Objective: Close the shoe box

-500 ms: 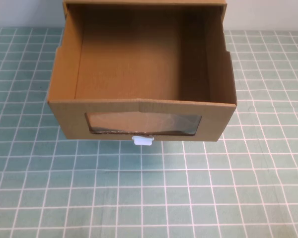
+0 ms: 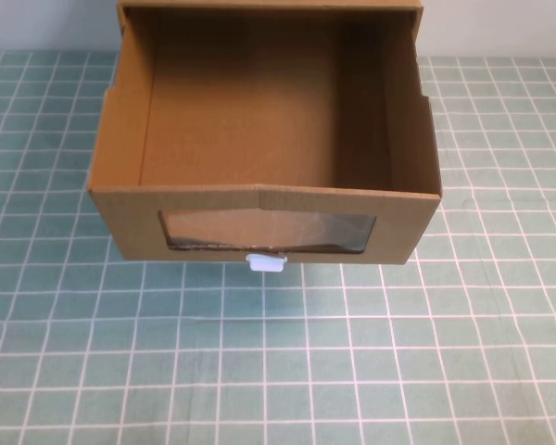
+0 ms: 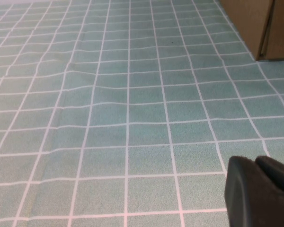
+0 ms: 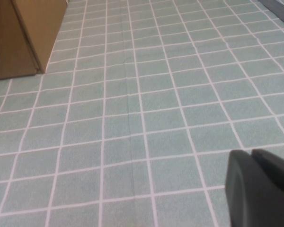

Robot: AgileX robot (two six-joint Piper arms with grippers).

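A green mat (image 2: 352, 371) with a white grid is spread over the whole table, with a plain pale wall (image 2: 500, 28) seen at the far edge. The shoe box (image 2: 264, 199) is set at the far middle, drawer pulled out toward the near side, long axis running near to far, window (image 2: 267, 230) and white tab (image 2: 265, 263) facing near. The left gripper (image 3: 258, 191) is hung low over mat left of the box, the right gripper (image 4: 260, 187) over mat on the right; whether their jaws are open or closed can't be told.
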